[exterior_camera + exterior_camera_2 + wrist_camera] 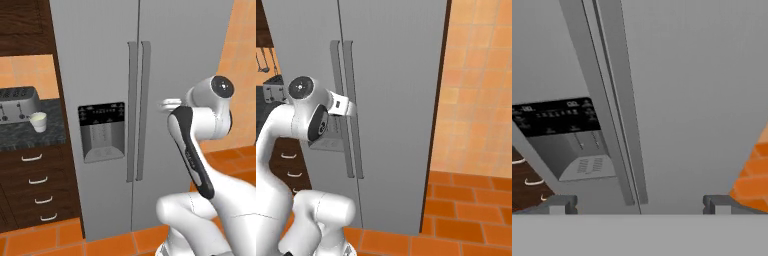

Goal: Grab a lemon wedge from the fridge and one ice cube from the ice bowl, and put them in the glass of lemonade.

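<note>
Hand view: gripper (pixel 637 204) jaws spread wide, holding nothing, facing the closed fridge (pixel 687 100); handles (pixel 619 115) at 11 o'clock; left base view: glass (pixel 38 121) on counter (pixel 25 137) at 9 o'clock of the fridge.

Orange-tiled wall (pixel 476 85) on the right, running down to a brick-red tile floor (pixel 466 210). Over on the left, dark wood cabinetry (pixel 22 25) up top, an orange backsplash (pixel 27 70) beneath it, then a dark speckled counter (pixel 27 135) with a silver toaster (pixel 17 102) at its back edge. Below, dark drawers (pixel 37 185) with pale curved handles.
</note>
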Tool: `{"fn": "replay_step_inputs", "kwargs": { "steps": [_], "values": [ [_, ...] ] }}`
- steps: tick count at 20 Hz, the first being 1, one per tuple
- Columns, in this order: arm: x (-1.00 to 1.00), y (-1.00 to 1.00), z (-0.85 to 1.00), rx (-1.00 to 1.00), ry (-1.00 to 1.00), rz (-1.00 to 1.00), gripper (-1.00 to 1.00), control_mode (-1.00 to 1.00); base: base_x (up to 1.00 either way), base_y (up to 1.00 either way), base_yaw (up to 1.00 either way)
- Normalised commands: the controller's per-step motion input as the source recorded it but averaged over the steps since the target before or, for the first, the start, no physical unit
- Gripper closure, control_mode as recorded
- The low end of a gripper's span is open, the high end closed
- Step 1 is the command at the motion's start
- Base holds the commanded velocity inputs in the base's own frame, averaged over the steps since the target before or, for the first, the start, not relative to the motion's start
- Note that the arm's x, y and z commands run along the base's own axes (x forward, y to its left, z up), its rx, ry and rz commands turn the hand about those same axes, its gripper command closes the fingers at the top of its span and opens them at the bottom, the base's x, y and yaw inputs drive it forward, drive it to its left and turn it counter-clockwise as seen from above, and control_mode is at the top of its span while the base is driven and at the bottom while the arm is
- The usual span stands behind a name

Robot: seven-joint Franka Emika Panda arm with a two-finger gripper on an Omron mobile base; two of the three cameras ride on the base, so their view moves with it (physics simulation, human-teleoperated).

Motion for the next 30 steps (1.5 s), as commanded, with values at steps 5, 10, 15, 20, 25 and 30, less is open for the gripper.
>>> {"fn": "replay_step_inputs", "kwargs": {
  "steps": [5,10,15,20,25,30],
  "values": [
    [0.84,0.33,-0.05,-0.04,0.03,0.0,-1.0,-1.0,0.0,0.0,0.0],
    [0.38,0.03,-0.15,-0.01,-0.03,0.0,-1.0,-1.0,0.0,0.0,0.0],
    [0.97,-0.03,-0.17,0.0,-0.01,0.0,-1.0,-1.0,0.0,0.0,0.0],
    [0.83,-0.02,-0.09,0.0,0.0,0.0,-1.0,-1.0,0.0,0.0,0.0],
    [0.68,0.0,-0.13,0.0,0.0,0.0,-1.0,-1.0,0.0,0.0,0.0],
    [0.67,0.0,-0.15,0.0,0.0,0.0,-1.0,-1.0,0.0,0.0,0.0]
  ]
}}
